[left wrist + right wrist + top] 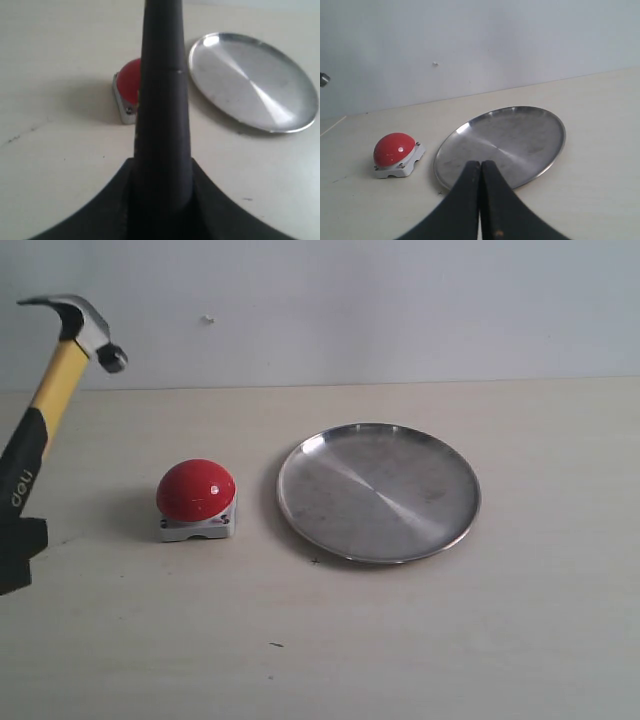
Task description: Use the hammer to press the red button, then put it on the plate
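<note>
My left gripper (20,532) is shut on the black lower grip of the hammer (60,370) at the far left edge. The hammer stands tilted, with its dark metal head up near the wall, above and left of the red button (196,488). In the left wrist view the black handle (162,100) rises from between my closed jaws and hides part of the red button (128,84). The silver plate (378,492) lies right of the button. My right gripper (481,167) is shut on nothing, held high above the table, well back from the plate.
The button (394,148) sits on a square grey-white base on the pale wooden table (450,640). A plain light wall (400,300) runs behind the table. Small dark specks mark the tabletop in front of the plate.
</note>
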You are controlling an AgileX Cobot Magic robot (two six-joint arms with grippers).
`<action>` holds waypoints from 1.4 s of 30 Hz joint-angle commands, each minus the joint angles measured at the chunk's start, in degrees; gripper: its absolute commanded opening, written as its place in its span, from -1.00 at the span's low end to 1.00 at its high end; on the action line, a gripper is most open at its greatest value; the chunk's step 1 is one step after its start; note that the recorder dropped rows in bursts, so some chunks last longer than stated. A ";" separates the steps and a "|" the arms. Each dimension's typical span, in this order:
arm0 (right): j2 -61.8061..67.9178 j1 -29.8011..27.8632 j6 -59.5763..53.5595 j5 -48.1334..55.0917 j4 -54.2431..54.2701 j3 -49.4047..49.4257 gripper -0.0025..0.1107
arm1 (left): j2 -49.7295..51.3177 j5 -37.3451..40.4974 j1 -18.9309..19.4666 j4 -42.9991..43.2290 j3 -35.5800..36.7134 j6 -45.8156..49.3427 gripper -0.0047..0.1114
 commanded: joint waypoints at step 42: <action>-0.41 0.00 -0.47 -0.48 -0.11 0.25 -0.96 | 18.79 6.19 -3.28 16.37 -11.92 -7.21 -0.92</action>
